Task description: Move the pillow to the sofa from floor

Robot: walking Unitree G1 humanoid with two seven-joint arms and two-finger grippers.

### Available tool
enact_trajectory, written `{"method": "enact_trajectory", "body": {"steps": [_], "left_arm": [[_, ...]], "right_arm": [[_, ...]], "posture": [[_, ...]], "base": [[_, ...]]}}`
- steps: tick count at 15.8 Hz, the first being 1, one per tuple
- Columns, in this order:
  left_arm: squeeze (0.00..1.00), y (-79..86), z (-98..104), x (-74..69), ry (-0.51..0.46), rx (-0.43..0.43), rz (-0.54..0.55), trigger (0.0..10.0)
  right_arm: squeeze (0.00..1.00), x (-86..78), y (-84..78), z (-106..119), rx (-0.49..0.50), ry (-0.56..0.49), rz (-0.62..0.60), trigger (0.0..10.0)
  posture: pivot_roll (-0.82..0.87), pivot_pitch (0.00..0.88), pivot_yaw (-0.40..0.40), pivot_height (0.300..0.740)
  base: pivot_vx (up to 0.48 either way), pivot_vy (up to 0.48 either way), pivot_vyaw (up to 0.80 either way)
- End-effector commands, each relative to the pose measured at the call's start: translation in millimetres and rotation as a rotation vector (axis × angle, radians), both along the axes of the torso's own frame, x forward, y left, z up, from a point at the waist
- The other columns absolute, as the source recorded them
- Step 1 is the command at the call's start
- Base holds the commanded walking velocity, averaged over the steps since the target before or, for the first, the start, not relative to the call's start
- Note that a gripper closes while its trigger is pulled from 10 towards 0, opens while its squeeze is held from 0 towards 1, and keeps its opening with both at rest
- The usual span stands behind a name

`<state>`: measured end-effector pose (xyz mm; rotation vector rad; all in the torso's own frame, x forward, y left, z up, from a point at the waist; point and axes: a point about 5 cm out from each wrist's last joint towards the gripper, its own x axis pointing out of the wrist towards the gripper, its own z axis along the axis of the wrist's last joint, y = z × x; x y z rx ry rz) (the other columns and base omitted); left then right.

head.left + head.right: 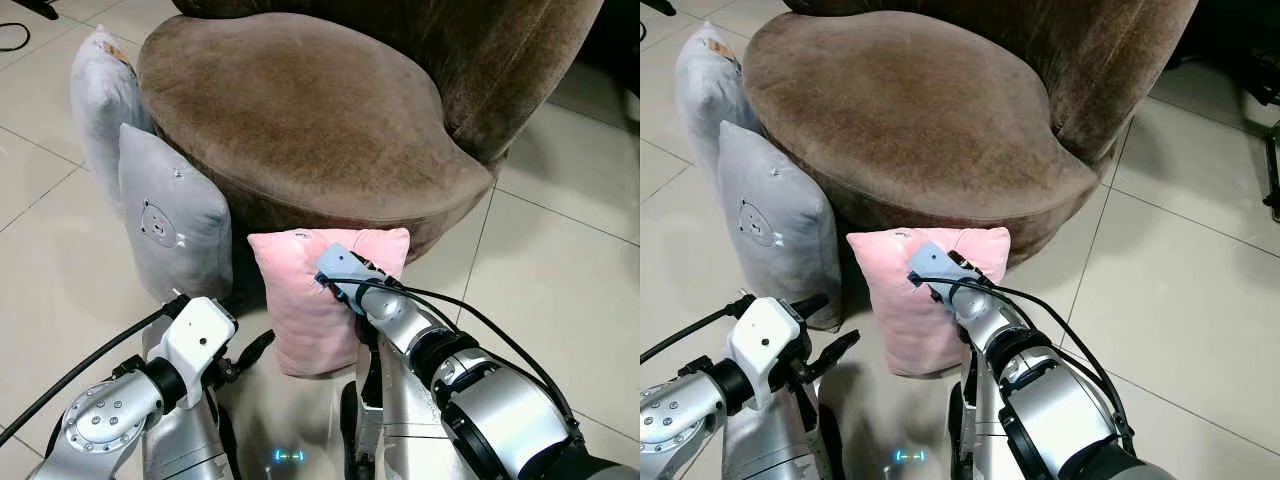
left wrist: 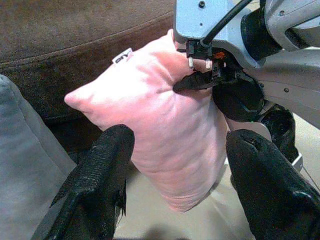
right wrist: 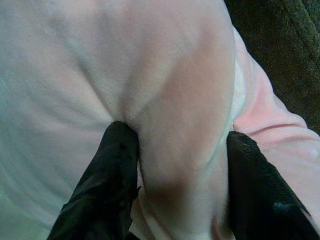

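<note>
A pink pillow [image 1: 305, 320] stands on edge on the tiled floor, leaning against the front of the brown sofa [image 1: 300, 110]. My right gripper [image 3: 177, 132] is pushed into the pillow's upper right part, open, with a bulge of pink fabric between its two fingers [image 3: 117, 150]. The grey wrist camera box [image 1: 345, 268] hides those fingers in the eye views. My left gripper [image 1: 828, 325] hangs open just left of the pillow, low down and apart from it. In the left wrist view the pillow [image 2: 165, 130] lies beyond the open fingers [image 2: 107, 155].
Two grey pillows [image 1: 170, 220] [image 1: 105, 100] lean against the sofa's left side, the nearer one close beside the pink pillow. Pale floor tiles [image 1: 560, 270] spread out to the right. The sofa's backrest [image 1: 520, 60] rises at the upper right.
</note>
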<state>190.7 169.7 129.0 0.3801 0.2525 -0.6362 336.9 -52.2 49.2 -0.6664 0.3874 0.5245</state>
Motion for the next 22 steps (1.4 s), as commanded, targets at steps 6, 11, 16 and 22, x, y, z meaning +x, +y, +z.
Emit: {"method": "enact_trajectory", "body": {"steps": [6, 11, 16, 22], "left_arm": [[0.0, -1.2, -0.7, -0.6, 0.017, 0.003, -0.022, 10.0], [0.0, -0.8, -2.6, 0.9, 0.013, 0.005, -0.018, 10.0], [0.0, 9.9, -5.8, 1.2, -0.007, 0.019, 0.055, 10.0], [0.0, 17.5, -4.2, 9.3, -0.107, 0.019, 0.159, 10.0]], "right_arm": [[0.0, -6.2, -0.9, -8.9, -0.011, 0.047, 0.011, 0.0], [0.0, -13.2, 6.9, -13.4, 0.041, 0.08, 0.067, 0.0], [0.0, -27.0, 10.9, -25.1, 0.083, 0.088, 0.125, 0.0], [0.0, -13.6, 14.4, 15.0, 0.423, -0.141, 0.148, 0.0]], "posture": [[0.01, 0.227, -0.089, 0.421], [0.01, 0.183, -0.097, 0.421], [0.01, 0.113, -0.094, 0.421], [0.0, 0.0, -0.062, 0.421]], "base": [[0.0, 0.0, 0.0], [0.0, 0.0, 0.0], [0.0, 0.0, 0.0], [0.0, 0.0, 0.0]]}}
